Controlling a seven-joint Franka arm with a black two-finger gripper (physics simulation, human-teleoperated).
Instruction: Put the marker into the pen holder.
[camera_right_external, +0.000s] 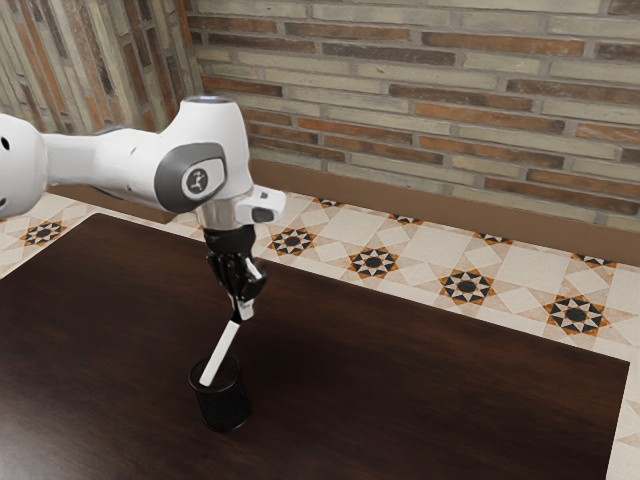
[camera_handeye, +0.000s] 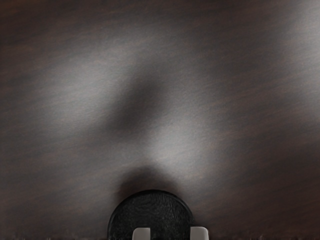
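Note:
In the exterior view my gripper (camera_right_external: 241, 306) is above the pen holder, shut on the marker's upper end. The white marker (camera_right_external: 220, 352) hangs tilted from it, its lower end toward the exterior view's left and at the mouth of the black round pen holder (camera_right_external: 223, 407). Whether that end is below the rim I cannot tell. In the wrist view the gripper (camera_handeye: 170, 234) has its two pale fingertips a short gap apart over the dark pen holder (camera_handeye: 150, 212).
The dark wooden table (camera_right_external: 420, 385) extends around the holder. Beyond its far edge are a patterned tile floor (camera_right_external: 420, 267) and a brick wall (camera_right_external: 430, 110).

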